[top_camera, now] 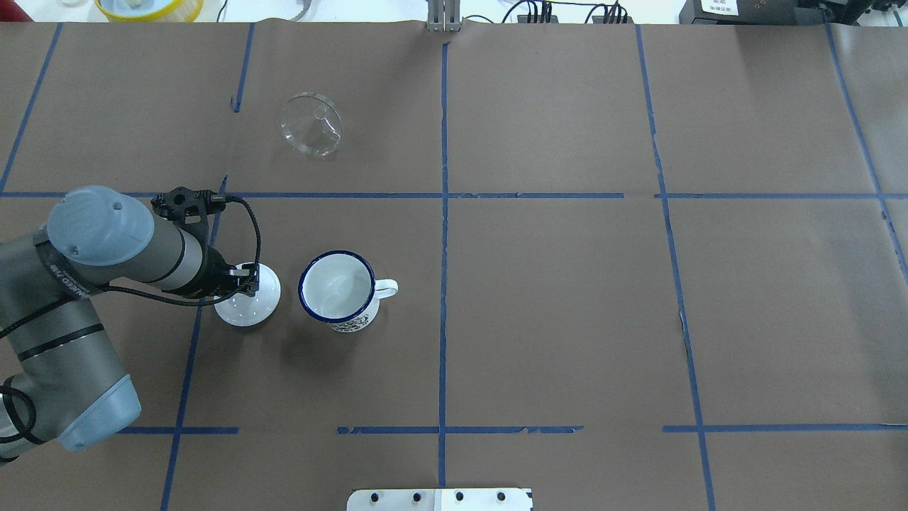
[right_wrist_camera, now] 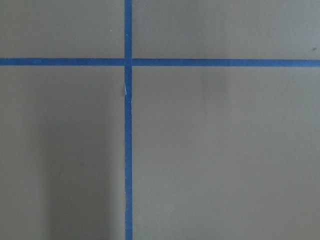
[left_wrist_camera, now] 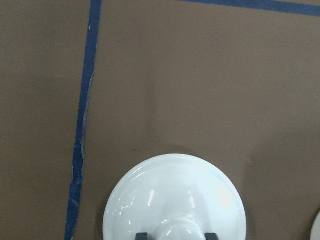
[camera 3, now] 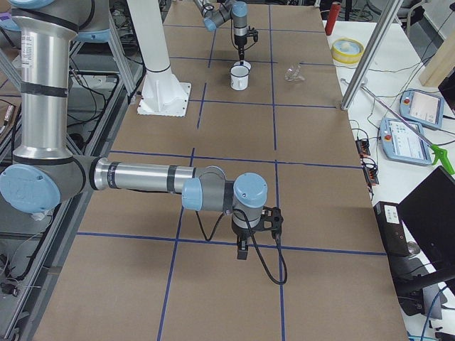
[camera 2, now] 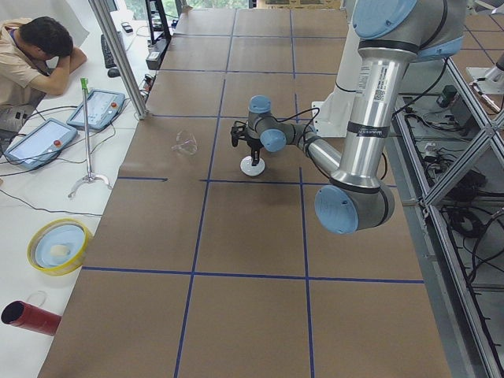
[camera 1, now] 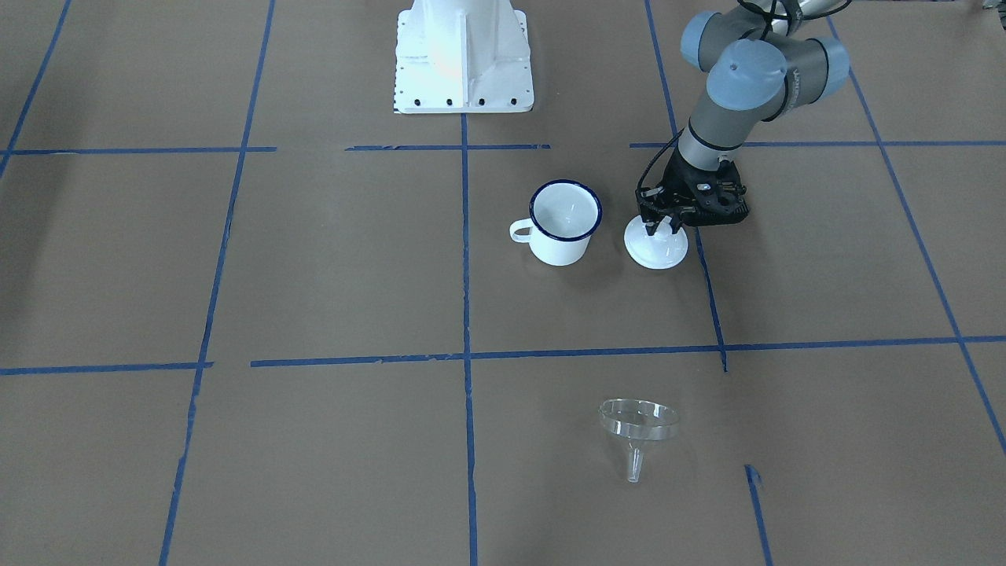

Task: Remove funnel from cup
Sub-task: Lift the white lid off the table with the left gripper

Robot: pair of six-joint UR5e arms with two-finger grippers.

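So, the funnel (camera 1: 638,428) is already out of the cup (camera 1: 564,224). It sits well apart from the left claw (camera 1: 659,229), over on the operators' side of the worktop (camera 1: 314,259), with a blue tape line (camera 1: 550,355) running across between the two.

The left claw isn't at the funnel at all. It's down over a white round lid (camera 1: 656,245) that lies flat on the worktop just beside the cup, not touching it. In the left wrist view its two dark fingers (left_wrist_camera: 141,235) stand either side of the lid's knob (left_wrist_camera: 177,231), set fairly narrow, with a thin sliver of white showing between each finger and the knob, so it looks parted around the knob rather than clamped on it.

The cup stands upright and empty, dark blue rim up, with its little loop handle pointing away from the lid. It's off to the side of the claw, not on the line toward the funnel.

The right claw (camera 3: 242,250) only shows in the exterior right view, hanging well above bare paper way down the far end from all this. I can't tell from there how its jaws stand.

The funnel itself is clear plastic and lies tipped on its side. The wide round rim faces the robot and the short narrow spout points toward the operators' edge.
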